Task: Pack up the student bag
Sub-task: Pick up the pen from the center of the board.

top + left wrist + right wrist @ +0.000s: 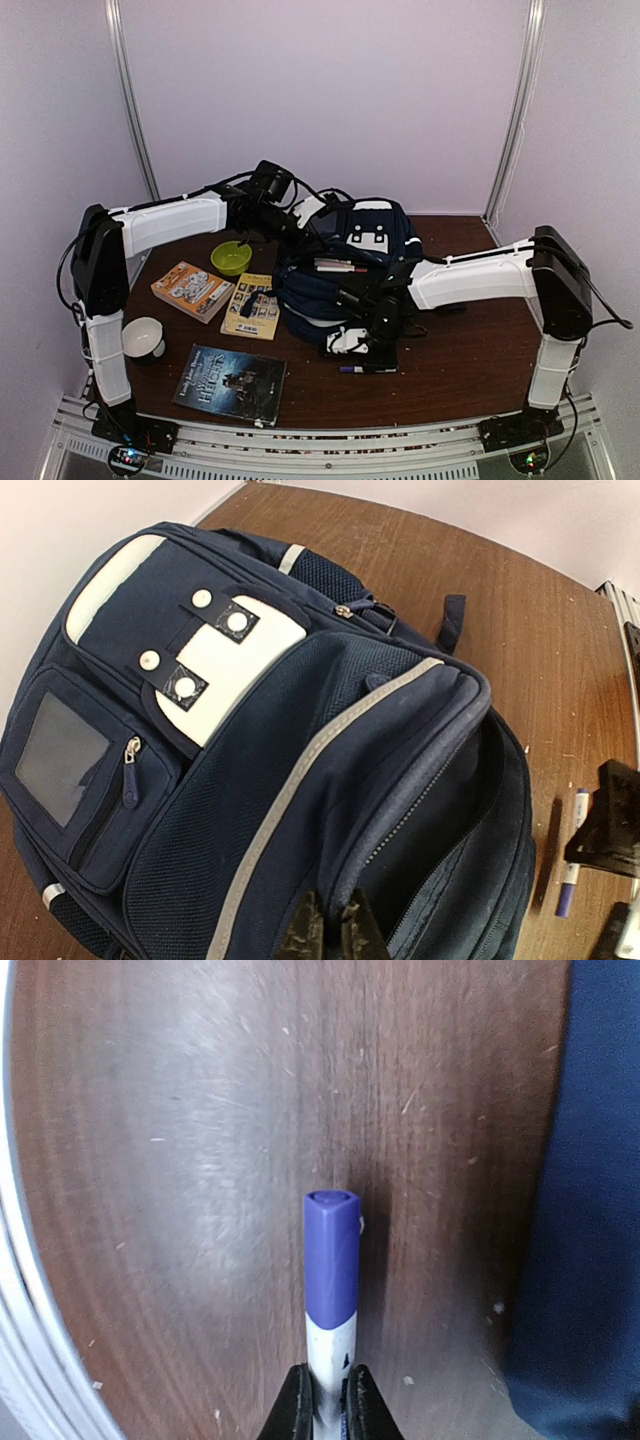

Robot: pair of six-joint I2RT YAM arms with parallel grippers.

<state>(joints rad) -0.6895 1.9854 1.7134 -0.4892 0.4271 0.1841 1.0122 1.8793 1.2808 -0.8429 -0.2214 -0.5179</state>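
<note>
1. Two arms reach over the brown surface (pixel 470 350). The student bag (pixel 352 232) lies on its back in the middle, toward the far edge, with its white patch facing up and its main compartment gaping open
2. At the rim of that opening, the left end effector (pixel 327 932) has its fingers pressed nearly together on a fold of the navy fabric
3. Just in front of the bag, the right end effector (pixel 325 1400) is low over the surface. Its fingers are closed on the white barrel of a marker (pixel 331 1260) with a purple cap, which points away from the wrist; whether the marker touches the wood cannot be told
4. A couple of pens (pixel 340 266) rest inside the bag's open compartment
5. Left of the bag sit a green bowl (pixel 232 257), an orange book (pixel 192 290) and a yellow book (pixel 252 305), the yellow one just beside the bag
6. Near the left arm's base stands a white cup (pixel 145 338), and a dark book (pixel 230 383) lies by the near edge
</note>
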